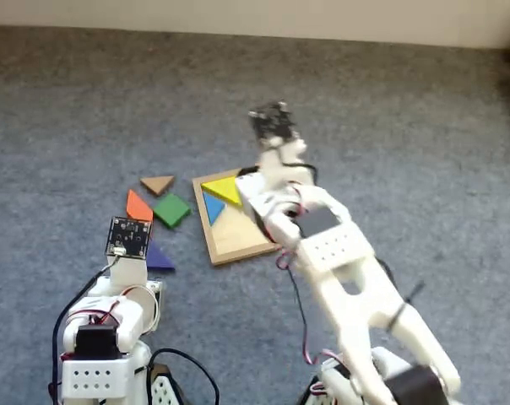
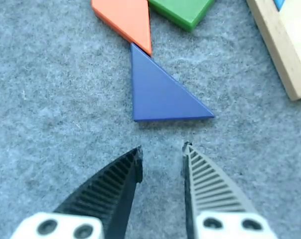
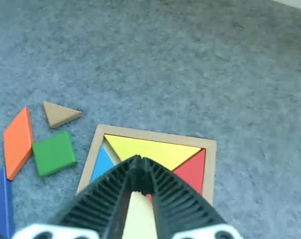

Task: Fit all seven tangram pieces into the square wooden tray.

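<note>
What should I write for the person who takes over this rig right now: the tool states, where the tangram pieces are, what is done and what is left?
Left tool: open, empty, above the grey carpet, just short of the dark blue wooden triangle.
Right tool: shut, above the square wooden tray.
Done: the large yellow triangle, the red triangle and the light blue triangle lie in the tray.
Left: the dark blue wooden triangle, the orange parallelogram, the green square and the small plain-wood triangle lie on the carpet beside the tray. All four must go in.
</note>
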Controlling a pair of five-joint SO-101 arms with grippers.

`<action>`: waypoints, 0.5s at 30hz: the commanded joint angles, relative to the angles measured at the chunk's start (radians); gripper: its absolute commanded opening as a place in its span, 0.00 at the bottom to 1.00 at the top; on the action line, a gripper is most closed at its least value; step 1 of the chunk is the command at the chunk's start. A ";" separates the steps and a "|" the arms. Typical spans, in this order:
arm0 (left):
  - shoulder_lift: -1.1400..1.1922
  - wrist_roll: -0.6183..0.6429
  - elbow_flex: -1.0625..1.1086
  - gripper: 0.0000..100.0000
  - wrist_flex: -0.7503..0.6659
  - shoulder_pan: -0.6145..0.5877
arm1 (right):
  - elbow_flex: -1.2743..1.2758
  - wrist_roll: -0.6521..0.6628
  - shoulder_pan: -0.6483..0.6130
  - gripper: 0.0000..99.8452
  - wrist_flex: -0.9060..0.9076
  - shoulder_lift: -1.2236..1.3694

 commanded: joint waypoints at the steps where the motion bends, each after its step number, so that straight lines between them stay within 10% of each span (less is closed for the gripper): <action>1: -0.047 -0.005 0.019 0.14 0.005 0.016 | 0.085 0.003 0.059 0.01 0.001 -0.179; 15: -0.047 -0.005 0.019 0.14 0.005 0.016 | 0.645 0.003 0.255 0.01 0.004 -0.862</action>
